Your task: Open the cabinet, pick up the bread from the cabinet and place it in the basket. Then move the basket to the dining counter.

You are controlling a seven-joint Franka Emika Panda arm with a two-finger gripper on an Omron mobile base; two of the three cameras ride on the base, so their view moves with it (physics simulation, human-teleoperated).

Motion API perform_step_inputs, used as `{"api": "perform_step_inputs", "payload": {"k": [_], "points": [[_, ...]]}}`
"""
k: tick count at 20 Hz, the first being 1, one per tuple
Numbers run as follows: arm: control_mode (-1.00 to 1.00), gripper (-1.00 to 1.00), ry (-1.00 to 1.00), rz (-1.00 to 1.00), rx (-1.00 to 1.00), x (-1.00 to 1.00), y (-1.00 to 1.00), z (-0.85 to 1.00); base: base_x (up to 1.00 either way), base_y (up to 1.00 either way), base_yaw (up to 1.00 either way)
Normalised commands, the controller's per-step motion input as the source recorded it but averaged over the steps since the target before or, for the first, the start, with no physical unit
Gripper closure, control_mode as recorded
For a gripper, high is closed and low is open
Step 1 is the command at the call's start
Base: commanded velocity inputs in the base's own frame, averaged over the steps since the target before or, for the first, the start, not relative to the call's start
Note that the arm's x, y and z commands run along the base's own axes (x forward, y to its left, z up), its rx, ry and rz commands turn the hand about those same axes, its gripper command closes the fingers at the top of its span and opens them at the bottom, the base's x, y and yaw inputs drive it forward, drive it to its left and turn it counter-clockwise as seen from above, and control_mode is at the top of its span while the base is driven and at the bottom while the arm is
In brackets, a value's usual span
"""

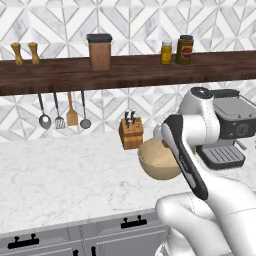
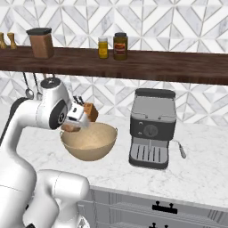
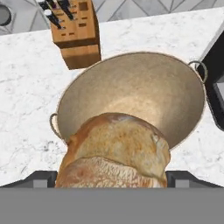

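**Releasing the bread into the basket**

**Current state.** In the hand view the bread [image 3: 117, 151] sits at 6 o'clock, close to the camera, pinched in the gripper [image 3: 113, 178]; the roll hides the fingertips, but their dark bases flank it on both sides. In the right base view the gripper [image 2: 71, 126] hangs at the basket's 9 o'clock rim, with a little of the bread [image 2: 69, 128] visible under it. The basket [image 3: 131, 94] stands on the marble counter [image 1: 60, 180] and holds nothing yet. The knife block [image 3: 74, 33] lies at the basket's 11 o'clock in the hand view, near its rim but apart from it. The espresso machine [image 2: 151, 129] stands at the basket's 3 o'clock in the right base view, near but not touching.

**Procedure (judgement).**
1. Carry the roll inward toward the basket's centre; at present it hangs over the near rim, and a release here may let it strike the rim or tip out.
2. Lower before release, to limit bounce on the smooth wall.
3. Spread the fingers fully, then withdraw straight up, clear of the wire handles [image 3: 199, 70].

**Markings.** On the shelf [image 2: 156, 62], the two jars [image 2: 113, 46] show label patches; no text or brand is legible. The machine carries no readable writing.
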Motion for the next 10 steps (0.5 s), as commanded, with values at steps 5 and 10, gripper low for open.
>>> {"api": "perform_step_inputs", "payload": {"k": [5, 10], "points": [[-1.0, 1.0, 0.1, 0.0, 0.0, 0.81, 0.11, -0.86, 0.0, 0.0, 0.0], [-1.0, 1.0, 0.09, 0.0, 0.0, 0.9, -0.11, -0.76, 0.0, 0.0, 0.0]]}}
